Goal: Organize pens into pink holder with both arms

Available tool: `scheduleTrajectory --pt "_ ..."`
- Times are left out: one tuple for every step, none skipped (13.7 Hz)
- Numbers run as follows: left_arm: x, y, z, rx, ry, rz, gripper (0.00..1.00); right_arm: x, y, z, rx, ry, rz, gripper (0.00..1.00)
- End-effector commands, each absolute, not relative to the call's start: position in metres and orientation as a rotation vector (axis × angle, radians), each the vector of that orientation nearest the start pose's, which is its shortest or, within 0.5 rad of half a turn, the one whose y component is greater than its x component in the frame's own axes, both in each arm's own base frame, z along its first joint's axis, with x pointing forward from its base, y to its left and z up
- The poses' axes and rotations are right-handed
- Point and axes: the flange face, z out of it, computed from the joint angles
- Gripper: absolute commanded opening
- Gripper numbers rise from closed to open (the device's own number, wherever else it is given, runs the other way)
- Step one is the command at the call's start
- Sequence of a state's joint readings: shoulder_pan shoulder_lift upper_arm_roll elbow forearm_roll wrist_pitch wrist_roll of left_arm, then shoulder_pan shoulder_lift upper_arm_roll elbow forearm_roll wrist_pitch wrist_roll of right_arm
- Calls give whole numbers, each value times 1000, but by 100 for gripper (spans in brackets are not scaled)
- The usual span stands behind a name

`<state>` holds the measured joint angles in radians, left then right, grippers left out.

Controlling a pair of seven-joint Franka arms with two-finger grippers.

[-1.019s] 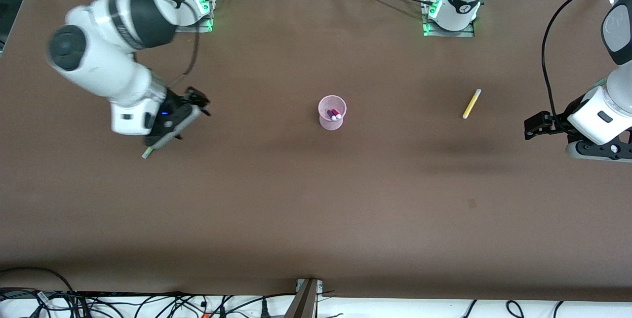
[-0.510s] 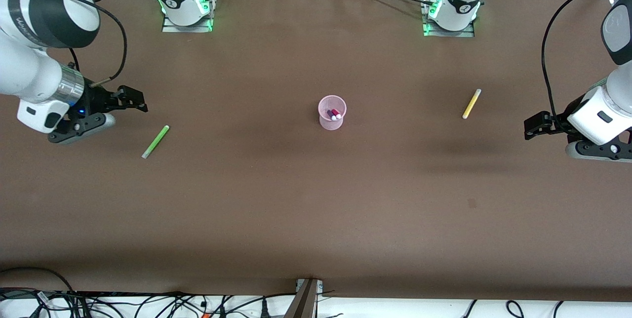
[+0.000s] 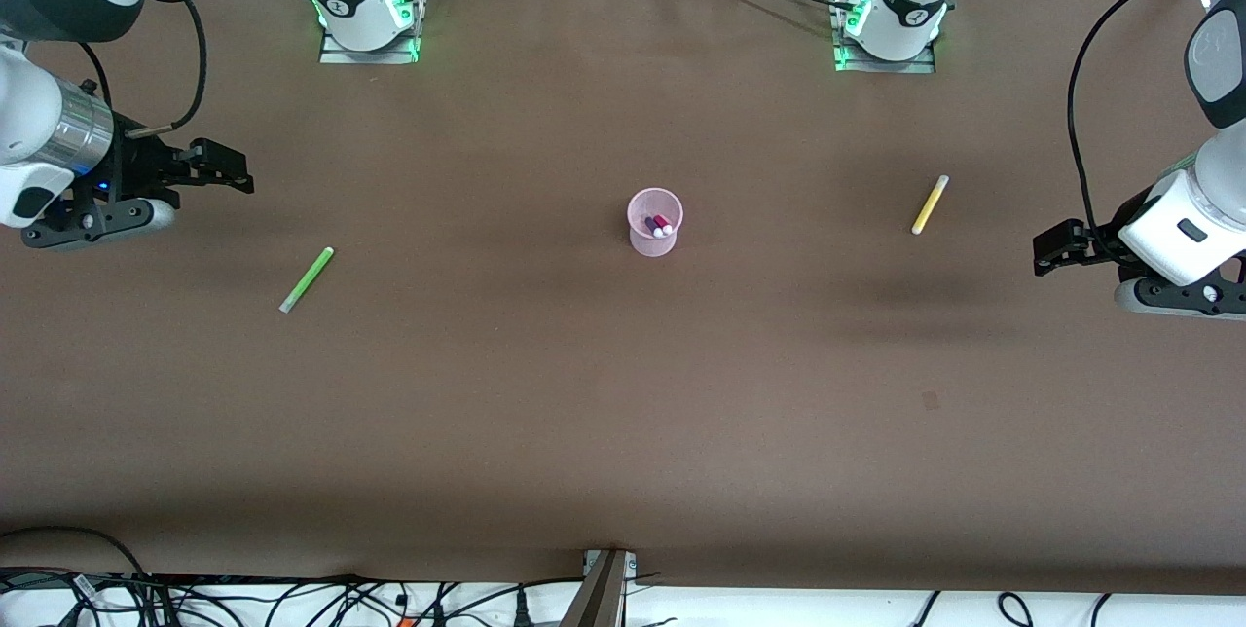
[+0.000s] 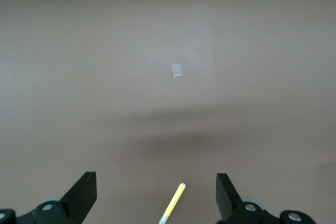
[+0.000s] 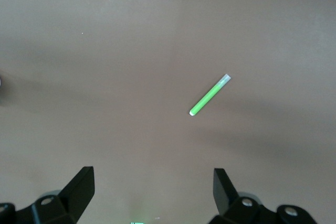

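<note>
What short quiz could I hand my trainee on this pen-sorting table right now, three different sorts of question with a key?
1. True or false: the green pen is already in the pink holder.
2. How many pens show inside the holder? A) none B) two C) four
3. Fill in: the yellow pen lies on the table toward the ____ arm's end.

Key:
1. False. It lies flat on the table toward the right arm's end, with the right gripper open and empty above the table near it.
2. B. The purple pen and the magenta pen stand in it.
3. Left. The left gripper hangs open and empty above the table there.
</note>
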<state>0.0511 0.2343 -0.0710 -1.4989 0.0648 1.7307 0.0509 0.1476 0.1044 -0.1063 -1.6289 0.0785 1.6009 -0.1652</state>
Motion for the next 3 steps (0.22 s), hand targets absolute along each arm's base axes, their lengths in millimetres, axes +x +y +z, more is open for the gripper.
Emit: scheduleTrajectory --pt "637 -3 538 -3087 149 10 100 581 35 550 -3064 -292 200 100" --pt "637 -3 538 -3087 149 10 100 582 35 550 -3063 -292 197 100" --pt "637 -3 538 -3087 149 10 100 582 34 552 -3064 -288 195 100"
